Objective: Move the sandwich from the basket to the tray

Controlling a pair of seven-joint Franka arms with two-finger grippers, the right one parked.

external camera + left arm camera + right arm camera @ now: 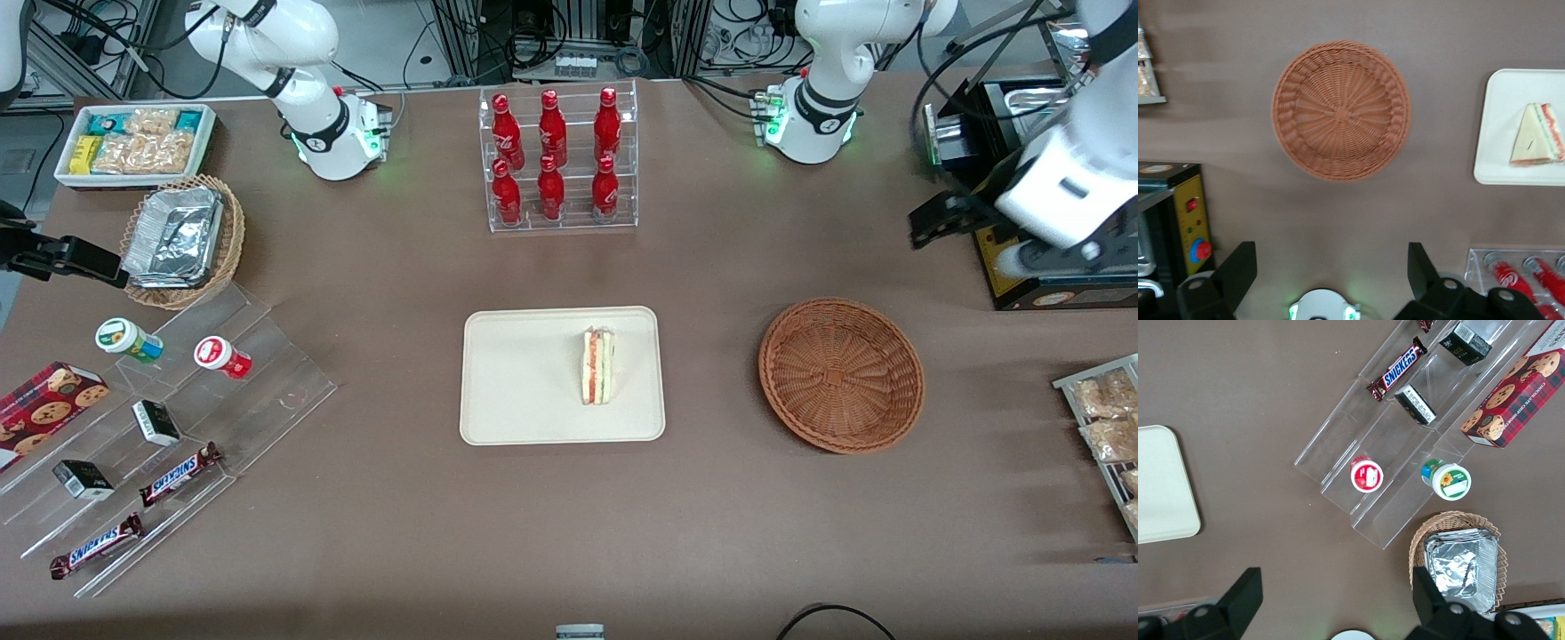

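Note:
The sandwich (597,365) lies on the cream tray (507,382) at the table's middle, cut edge with red, orange and green layers showing. It also shows in the left wrist view (1537,135) on the tray (1498,127). The reddish-brown wicker basket (841,373) stands empty beside the tray, toward the working arm's end; the left wrist view shows the basket (1341,110) empty too. My left gripper (926,222) is open and empty, raised well above the table, farther from the front camera than the basket. Its fingers stand wide apart in the left wrist view (1331,267).
A clear rack of red bottles (556,160) stands farther from the front camera than the tray. A black box with a yellow panel (1022,267) sits under the working arm. A rack of packaged snacks (1107,427) lies at that end. A stepped acrylic shelf (169,427), a foil-container basket (182,240) and a white snack bin (133,142) lie toward the parked arm's end.

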